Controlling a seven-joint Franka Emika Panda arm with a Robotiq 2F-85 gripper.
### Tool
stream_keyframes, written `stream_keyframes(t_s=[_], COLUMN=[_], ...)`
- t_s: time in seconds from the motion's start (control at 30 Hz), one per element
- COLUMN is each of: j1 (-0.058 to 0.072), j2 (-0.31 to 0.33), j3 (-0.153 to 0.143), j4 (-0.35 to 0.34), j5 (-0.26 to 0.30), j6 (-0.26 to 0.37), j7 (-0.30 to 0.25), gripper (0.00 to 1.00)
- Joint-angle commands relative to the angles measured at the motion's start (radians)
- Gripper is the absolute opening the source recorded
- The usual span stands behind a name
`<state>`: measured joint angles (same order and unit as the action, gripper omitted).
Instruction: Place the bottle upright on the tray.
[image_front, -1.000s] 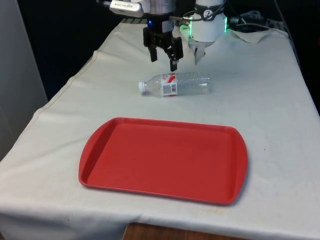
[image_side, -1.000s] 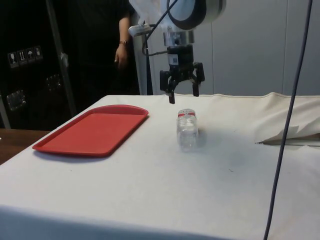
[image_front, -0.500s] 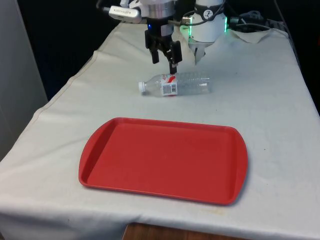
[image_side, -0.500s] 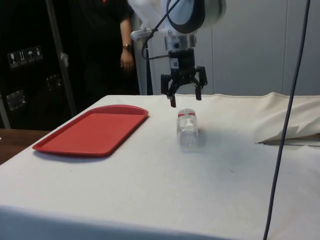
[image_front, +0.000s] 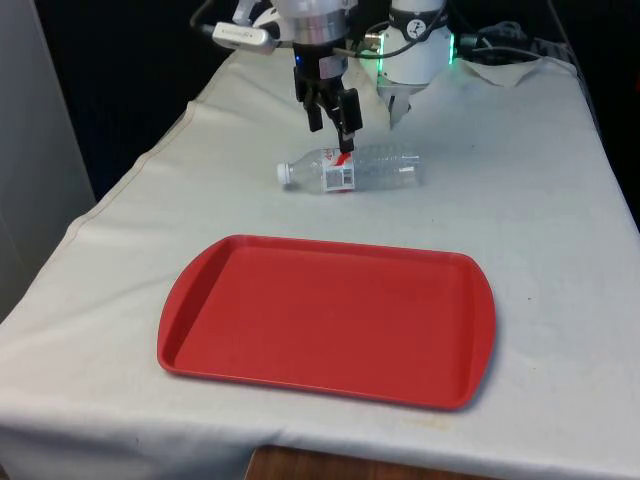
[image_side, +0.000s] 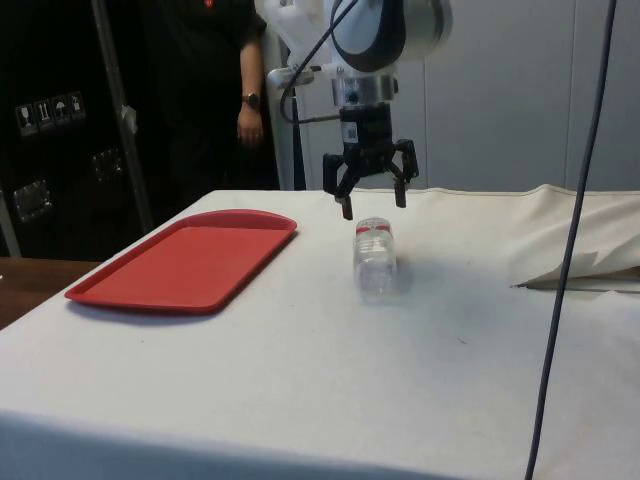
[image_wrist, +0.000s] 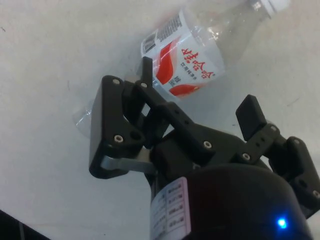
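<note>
A clear plastic bottle (image_front: 355, 168) with a red and white label lies on its side on the white cloth, its white cap (image_front: 285, 173) pointing to the front view's left. My black gripper (image_front: 333, 130) hangs open just above the labelled part, one finger on each side of it, touching nothing. From the side, the gripper (image_side: 373, 206) hovers a little above the bottle (image_side: 374, 258). In the wrist view the label (image_wrist: 192, 55) shows between the spread fingers of the gripper (image_wrist: 197, 87). The red tray (image_front: 200, 270) lies empty nearer the front edge.
A person (image_side: 225, 90) stands behind the table's far side in the side view. Bunched cloth (image_side: 585, 262) and a hanging cable (image_side: 565, 260) are off to that view's right. The tray (image_side: 190, 262) lies to the left of the bottle there.
The gripper has turned at the wrist and come down slightly toward the bottle's label. The bottle and tray have not moved.
</note>
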<state>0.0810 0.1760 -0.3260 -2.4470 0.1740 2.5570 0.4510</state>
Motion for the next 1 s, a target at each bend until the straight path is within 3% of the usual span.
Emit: stream_keyframes(t_s=[0.0, 0.03, 0.07, 0.23, 0.33, 0.37, 0.67, 0.7, 0.73, 0.93, 0.97], j1=[-0.005, 0.000, -0.007, -0.010, -0.003, -0.010, -0.013, -0.005, -0.013, -0.016, -0.007], j2=[0.004, 0.002, 0.004, 0.009, 0.011, 0.011, 0.022, 0.026, 0.024, 0.032, 0.034], j3=[0.001, -0.002, -0.002, -0.013, -0.025, -0.018, -0.027, -0.035, -0.029, -0.037, -0.044], j4=[0.005, 0.001, 0.007, 0.015, 0.013, 0.018, 0.028, 0.026, 0.030, 0.037, 0.035], j5=[0.018, 0.002, 0.021, 0.033, 0.022, 0.053, 0.104, 0.088, 0.116, 0.156, 0.136], j6=[-0.004, -0.001, -0.006, -0.016, -0.011, -0.021, -0.034, -0.026, -0.038, -0.055, -0.047], j7=[-0.007, 0.000, -0.010, -0.018, -0.007, -0.024, -0.041, -0.027, -0.045, -0.061, -0.046], gripper=[1.00, 1.00, 1.00, 1.00, 1.00, 1.00, 1.00, 1.00, 1.00, 1.00, 1.00])
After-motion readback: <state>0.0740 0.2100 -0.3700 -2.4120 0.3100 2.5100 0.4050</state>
